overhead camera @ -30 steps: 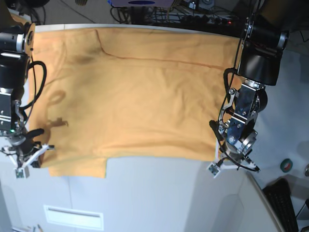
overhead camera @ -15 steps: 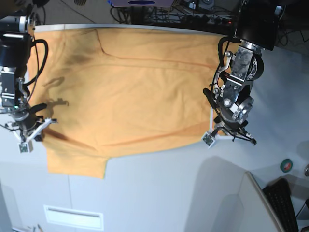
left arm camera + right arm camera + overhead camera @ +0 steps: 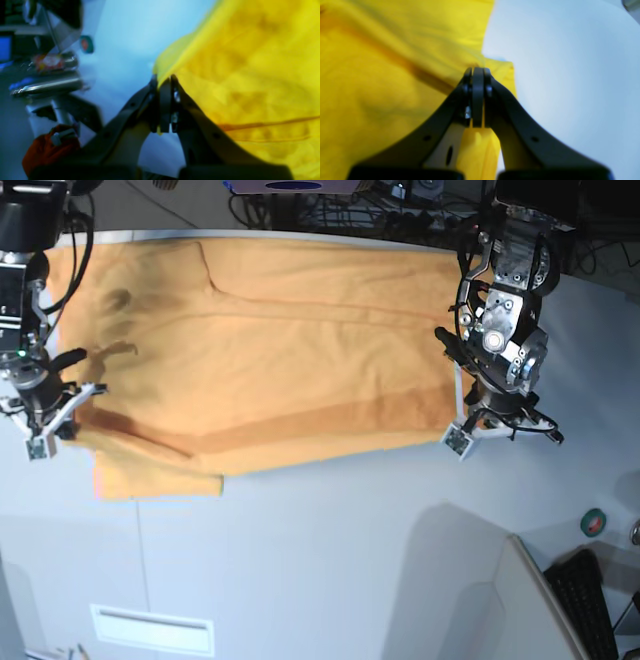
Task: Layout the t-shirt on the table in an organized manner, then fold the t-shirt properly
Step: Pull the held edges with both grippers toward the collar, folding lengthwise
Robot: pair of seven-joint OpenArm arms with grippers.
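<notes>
Left gripper [image 3: 163, 100] has its fingers pinched tight on the t-shirt [image 3: 270, 350] edge, yellow cloth squeezed right between them. Right gripper [image 3: 477, 97] the same, fingers clamped on a corner of fabric. Between the two grips the shirt spreads over the table [image 3: 330, 570], its near edge lifted and folding back.

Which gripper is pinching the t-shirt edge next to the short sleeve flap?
The right gripper, at the base view's left: the t-shirt's sleeve flap lies just beside it. The left gripper pinches the opposite edge.
</notes>
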